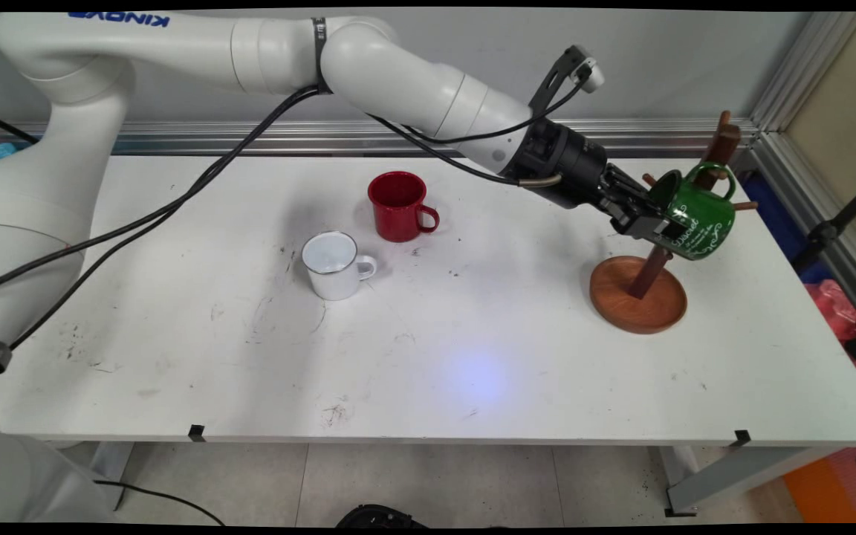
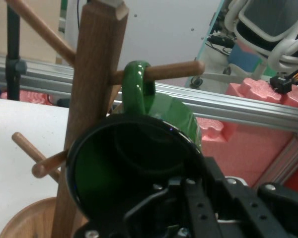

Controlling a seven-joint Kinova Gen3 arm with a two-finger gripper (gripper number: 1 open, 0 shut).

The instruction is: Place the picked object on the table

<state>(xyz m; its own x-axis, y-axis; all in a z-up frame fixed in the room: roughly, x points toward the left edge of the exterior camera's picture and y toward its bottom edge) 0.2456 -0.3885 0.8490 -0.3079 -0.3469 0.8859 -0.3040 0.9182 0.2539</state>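
Gripper point(image 1: 655, 223) clamped on the rim of a green mug point(image 1: 699, 219), apparently one finger inside. Mug handle point(image 2: 137, 87) looped over a peg point(image 2: 164, 72) of the wooden mug tree point(image 1: 640, 293), at 3 o'clock on the table point(image 1: 472, 371). Red mug point(image 1: 400, 206) and white mug point(image 1: 335, 264) stand near centre.

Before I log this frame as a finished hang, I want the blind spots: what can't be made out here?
- Gripper fingers: main view, pressed against the green mug; hand view, cut off by the bottom edge.
- Whether the handle bears on the peg: unclear, hand view only.
- Rack post's middle: main view, behind the mug.
- Mug lettering: main view, too small.
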